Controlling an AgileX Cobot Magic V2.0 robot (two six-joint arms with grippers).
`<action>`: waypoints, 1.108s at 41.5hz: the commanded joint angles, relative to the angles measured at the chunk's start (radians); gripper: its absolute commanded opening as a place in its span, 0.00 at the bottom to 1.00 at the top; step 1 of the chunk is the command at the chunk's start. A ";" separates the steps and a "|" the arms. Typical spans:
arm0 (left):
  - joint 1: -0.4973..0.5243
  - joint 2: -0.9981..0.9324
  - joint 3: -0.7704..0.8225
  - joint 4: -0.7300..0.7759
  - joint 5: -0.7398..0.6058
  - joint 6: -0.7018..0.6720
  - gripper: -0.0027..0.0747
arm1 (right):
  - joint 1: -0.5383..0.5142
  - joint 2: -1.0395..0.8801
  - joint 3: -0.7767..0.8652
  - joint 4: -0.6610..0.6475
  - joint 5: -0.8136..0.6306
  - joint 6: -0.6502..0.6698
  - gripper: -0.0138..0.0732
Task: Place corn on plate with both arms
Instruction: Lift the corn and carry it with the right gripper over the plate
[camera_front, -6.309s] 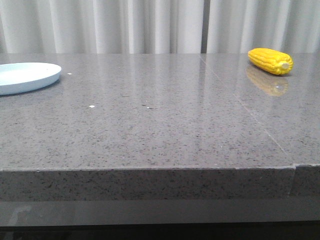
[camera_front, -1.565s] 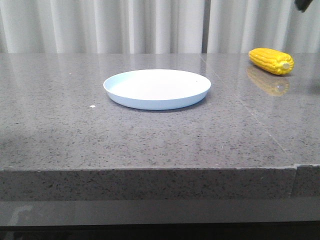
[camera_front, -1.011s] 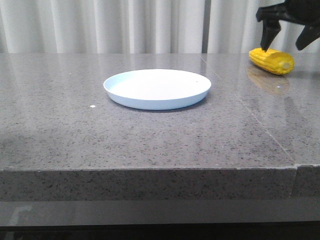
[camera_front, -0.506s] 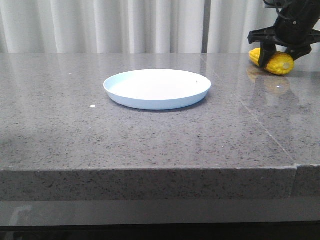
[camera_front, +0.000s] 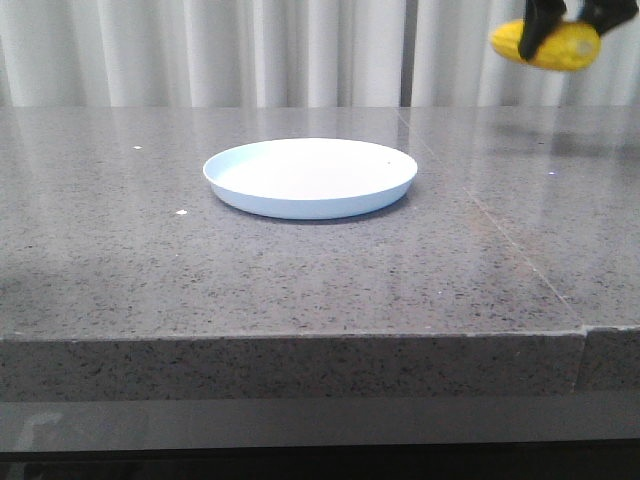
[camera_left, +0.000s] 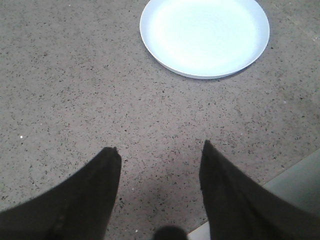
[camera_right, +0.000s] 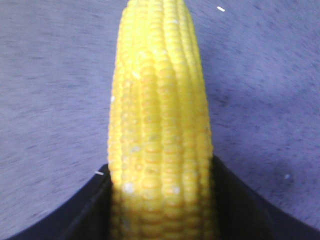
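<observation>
The pale blue-white plate (camera_front: 311, 177) sits on the grey stone table, a little left of centre; it also shows in the left wrist view (camera_left: 204, 36). My right gripper (camera_front: 562, 22) is shut on the yellow corn (camera_front: 548, 46) and holds it in the air at the top right, well above the table. In the right wrist view the corn (camera_right: 159, 125) fills the space between the two dark fingers (camera_right: 235, 200). My left gripper (camera_left: 160, 152) is open and empty above bare table, short of the plate. It is out of the front view.
The grey speckled table (camera_front: 300, 270) has a seam (camera_front: 500, 230) running back on the right and a front edge (camera_front: 300, 340) near me. White curtains (camera_front: 250, 50) hang behind. The table's edge shows in the left wrist view (camera_left: 300, 175).
The plate was brought from the far left to the centre earlier. My right gripper came down over the corn, closed on it, and has now lifted it off the table.
</observation>
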 joint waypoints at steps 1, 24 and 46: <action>-0.004 -0.006 -0.026 -0.011 -0.065 -0.011 0.50 | 0.047 -0.140 0.022 0.024 -0.041 -0.034 0.50; -0.004 -0.006 -0.026 -0.011 -0.065 -0.011 0.50 | 0.336 -0.400 0.448 0.103 -0.221 -0.033 0.50; -0.004 -0.006 -0.026 -0.011 -0.085 -0.011 0.50 | 0.450 -0.194 0.462 0.146 -0.380 -0.033 0.55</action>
